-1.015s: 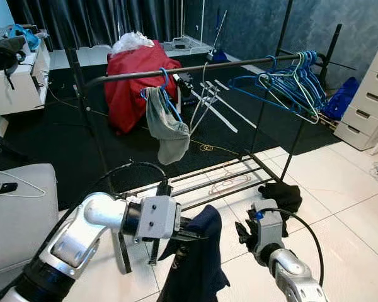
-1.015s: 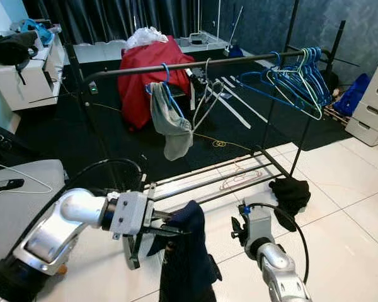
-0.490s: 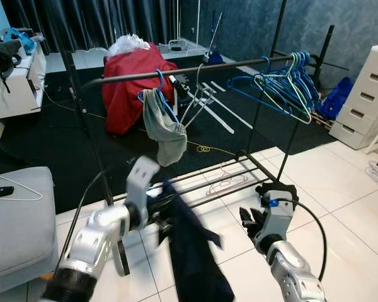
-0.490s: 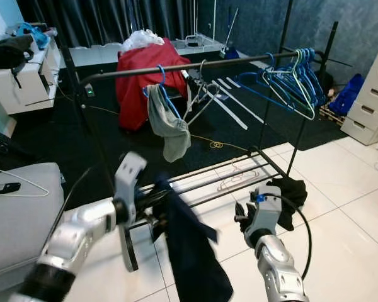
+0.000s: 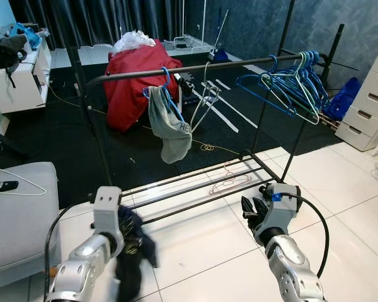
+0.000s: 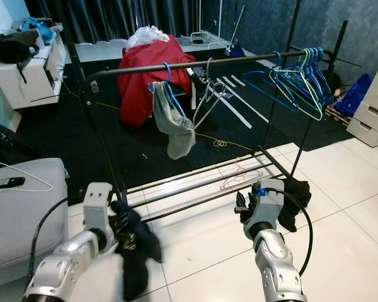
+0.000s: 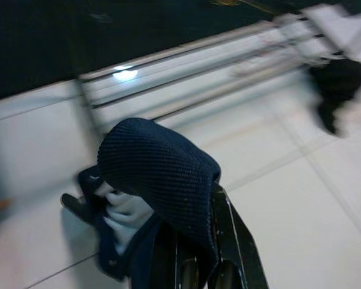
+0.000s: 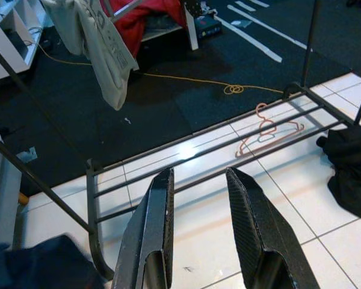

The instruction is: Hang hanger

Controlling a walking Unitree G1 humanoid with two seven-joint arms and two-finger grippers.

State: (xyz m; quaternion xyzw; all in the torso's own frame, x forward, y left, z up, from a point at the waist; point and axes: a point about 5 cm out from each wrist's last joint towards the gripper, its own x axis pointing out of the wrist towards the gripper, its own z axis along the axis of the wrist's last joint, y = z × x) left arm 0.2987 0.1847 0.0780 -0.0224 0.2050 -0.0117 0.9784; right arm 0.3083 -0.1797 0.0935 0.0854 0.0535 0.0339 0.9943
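Dark navy knitted garment [image 5: 133, 248] hangs low at the robot's left side, bunched and drooping toward the white tiled floor [image 5: 340, 182]. In the left wrist view the same cloth [image 7: 159, 180] is draped over the black fingers [image 7: 228, 241] of the left gripper [image 5: 127, 234], which are clenched on it; a paler lining shows in its folds, and whether a hanger sits inside cannot be told (the picture is blurred).

The right gripper [image 5: 255, 211] hovers low in front of the dark metal clothes rack [image 5: 176, 68], its 2 long black fingers [image 8: 153, 232] parted and grasping nothing. Between and beyond them lie the rack's lower rails [image 8: 216, 150], with a thin pink wire hanger [image 8: 268, 129] lying on the floor beneath them. A black cloth heap [image 5: 288, 187] sits on the tiles just beside the rack's right foot.

On the top bar, a grey shirt on a blue hanger [image 5: 169, 119] hangs toward the left, and a cluster of empty blue and pale green hangers [image 5: 290, 85] crowds the right end. Behind the rack, on the dark carpet, stands a red covered bundle [image 5: 133, 78]. A grey cushioned seat [image 5: 19, 214] with a white hanger and a phone on it lies at the robot's left, and a white drawer unit [image 5: 368, 107] stands at the far right.
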